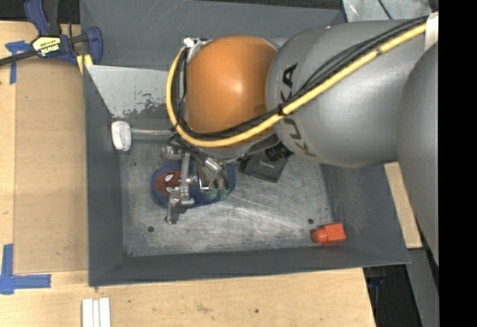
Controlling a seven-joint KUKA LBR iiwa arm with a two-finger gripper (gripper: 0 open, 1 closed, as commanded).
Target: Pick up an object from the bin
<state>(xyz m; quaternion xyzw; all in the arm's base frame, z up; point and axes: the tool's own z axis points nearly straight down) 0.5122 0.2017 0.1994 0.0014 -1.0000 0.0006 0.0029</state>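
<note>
From the camera view I see the arm (350, 94) reaching in from the right across the grey metal bin (104, 191), with its orange cover (223, 83) hanging over the middle of the bin and a yellow cable (223, 142) looped round the lower edge of that cover. Below the cover, the gripper (177, 208) is down low in the left half of the bin floor, right at a flat, roundish blue thing with a red patch (160, 188). That blue thing lies on the floor left of centre, and the gripper's metal parts cover its middle, so I can make out only its left edge and a bit of blue on the right side. The gripper looks to be touching it or just above it; I cannot tell which. I also cannot tell how wide the gripper stands, since its own body blocks my line of sight.

A small white cylinder-like piece (121, 135) lies near the left wall, up and to the left of the gripper and apart from the blue thing. A black object (262, 165) sits partly under the arm, just to the right of the gripper. An orange-red block (328, 234) lies well apart, near the bin's lower right corner.
</note>
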